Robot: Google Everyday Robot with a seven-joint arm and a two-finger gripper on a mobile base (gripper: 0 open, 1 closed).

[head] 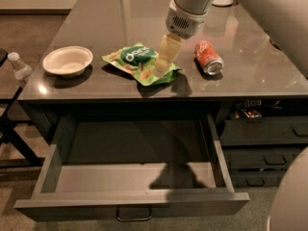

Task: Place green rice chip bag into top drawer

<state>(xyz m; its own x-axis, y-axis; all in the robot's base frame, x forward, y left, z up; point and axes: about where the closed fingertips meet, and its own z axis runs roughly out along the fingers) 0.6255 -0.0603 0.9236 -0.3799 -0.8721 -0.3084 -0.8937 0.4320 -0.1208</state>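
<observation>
The green rice chip bag (pixel 139 63) lies flat on the dark tabletop (pixel 120 18), near its front edge, logo up. My gripper (pixel 164 61) hangs from the white arm at the top and sits over the bag's right end, its pale fingers (pixel 167 52) pointing down at the bag. The top drawer (pixel 132 203) is pulled wide open below the table's front edge, with a lighter grey inside and a small metal handle (pixel 133 214) on its front. Nothing lies in it.
A red soda can (pixel 208 57) lies on its side right of the bag. A white bowl (pixel 67 60) stands at the left. A plastic bottle (pixel 20 67) stands off the table's left side. Narrower stacked drawers (pixel 264 146) are at the right.
</observation>
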